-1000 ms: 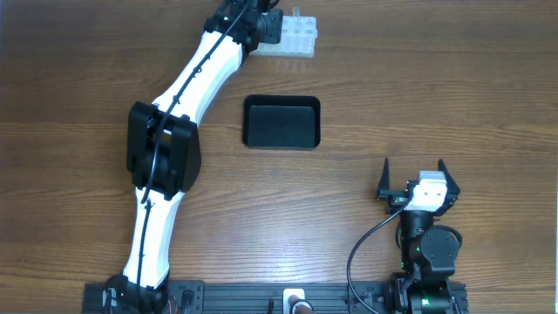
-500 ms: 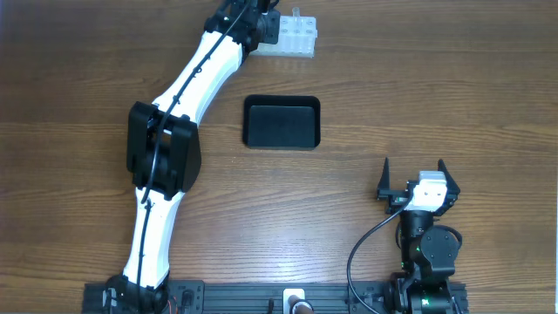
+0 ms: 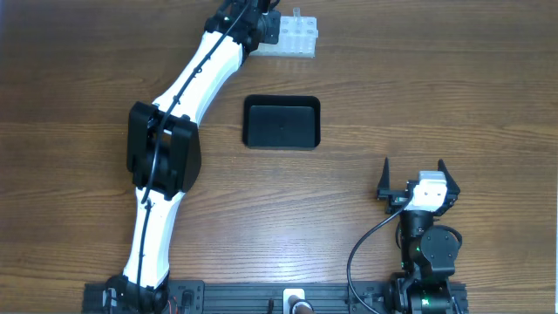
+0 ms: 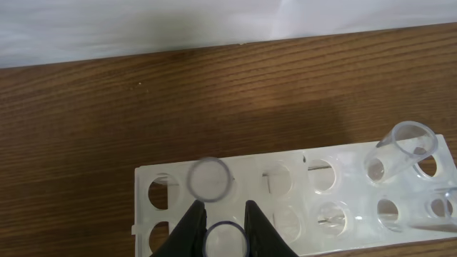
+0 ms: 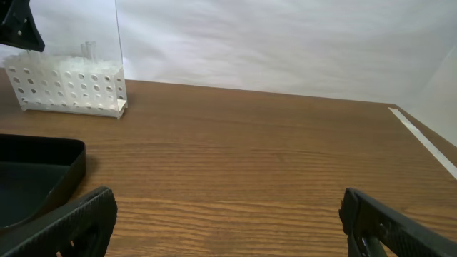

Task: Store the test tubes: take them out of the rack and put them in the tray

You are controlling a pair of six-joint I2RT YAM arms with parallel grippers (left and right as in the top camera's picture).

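A white test tube rack stands at the table's far edge, with clear tubes in it. My left gripper is over the rack, its fingers pressed to either side of one clear test tube's rim. A second tube stands just beyond the fingertips, and another tube leans at the rack's other end. The black tray lies in the middle of the table, nothing in it. My right gripper rests open near the front right, far from the rack.
The left arm stretches diagonally across the table's left side to the rack. A white wall rises right behind the rack. Bare wood lies between the tray and the right gripper.
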